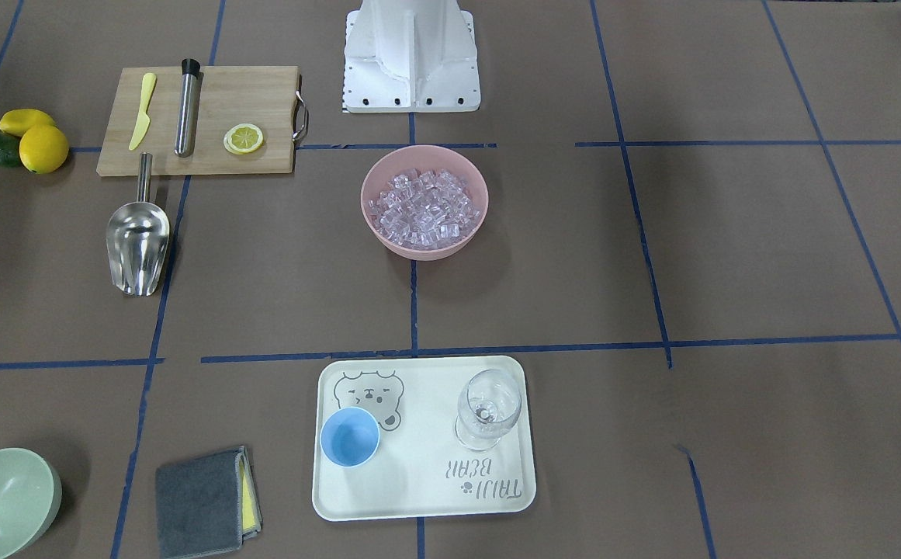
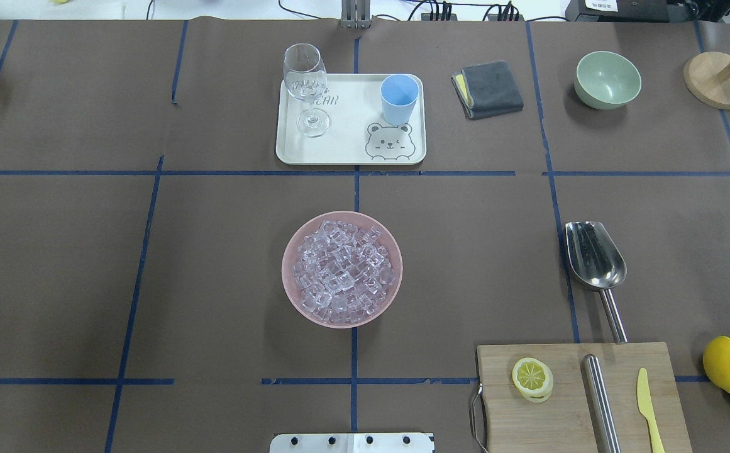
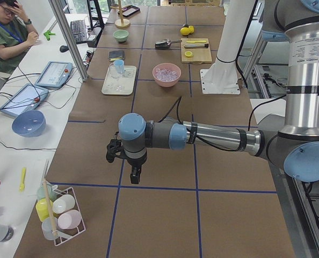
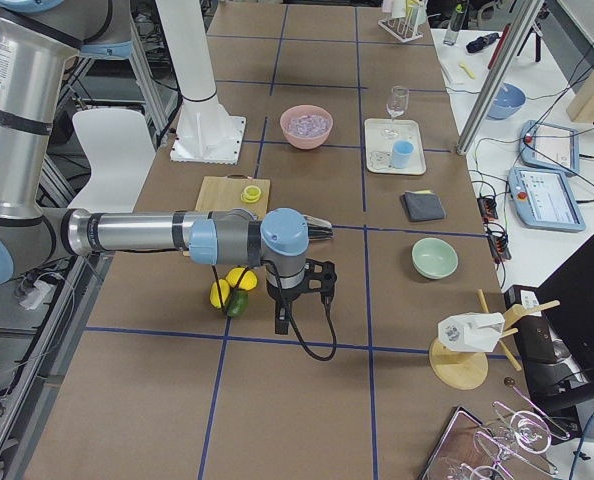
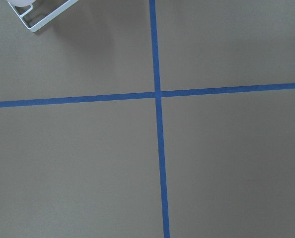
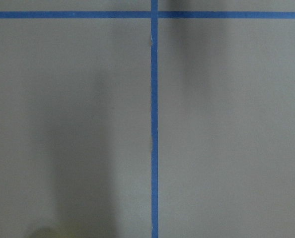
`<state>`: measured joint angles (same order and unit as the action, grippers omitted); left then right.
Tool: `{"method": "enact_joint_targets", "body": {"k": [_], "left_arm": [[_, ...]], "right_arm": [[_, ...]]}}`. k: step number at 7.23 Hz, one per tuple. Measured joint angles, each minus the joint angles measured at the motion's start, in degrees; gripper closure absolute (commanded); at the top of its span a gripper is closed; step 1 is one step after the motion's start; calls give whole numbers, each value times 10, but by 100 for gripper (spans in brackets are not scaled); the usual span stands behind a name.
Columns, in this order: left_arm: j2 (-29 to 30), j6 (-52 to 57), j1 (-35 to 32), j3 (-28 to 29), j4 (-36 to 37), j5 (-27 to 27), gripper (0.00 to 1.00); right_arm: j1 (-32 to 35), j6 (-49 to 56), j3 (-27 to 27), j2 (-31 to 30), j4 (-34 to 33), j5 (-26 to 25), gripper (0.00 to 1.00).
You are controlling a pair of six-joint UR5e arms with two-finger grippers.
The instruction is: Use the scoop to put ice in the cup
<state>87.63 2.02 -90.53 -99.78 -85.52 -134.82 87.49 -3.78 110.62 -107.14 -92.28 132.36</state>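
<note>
The ice [image 2: 342, 270] fills a pink bowl [image 2: 289, 277] at the table's middle. The light-blue cup [image 2: 398, 97] stands upright on a white tray [image 2: 339, 151] at the far side. The steel scoop [image 2: 594, 255] lies on the table at the right, its handle toward the cutting board. My left gripper [image 3: 134, 174] shows only in the exterior left view, hanging over bare table far from these things. My right gripper [image 4: 281, 322] shows in the exterior right view, near the lemons. I cannot tell whether either is open or shut. The wrist views show mostly table and tape.
A wine glass [image 2: 307, 85] shares the tray. A cutting board [image 2: 581, 399] holds a lemon slice [image 2: 532, 377], a steel cylinder [image 2: 600, 399] and a yellow knife [image 2: 649, 406]. Lemons [image 2: 728, 365], a grey cloth [image 2: 487, 88] and a green bowl [image 2: 607, 78] lie at the right.
</note>
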Motion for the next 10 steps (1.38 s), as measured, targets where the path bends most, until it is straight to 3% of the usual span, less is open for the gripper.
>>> {"method": "enact_joint_targets", "body": {"k": [7,10], "left_arm": [[2,0,3,-8,-5,-8,0],[26,-3,9,-9,-26,-9,0]], "right_arm": [[-15,-5,11,8,1,1,0],[-23,-10,11,45,2,3,0]]}}
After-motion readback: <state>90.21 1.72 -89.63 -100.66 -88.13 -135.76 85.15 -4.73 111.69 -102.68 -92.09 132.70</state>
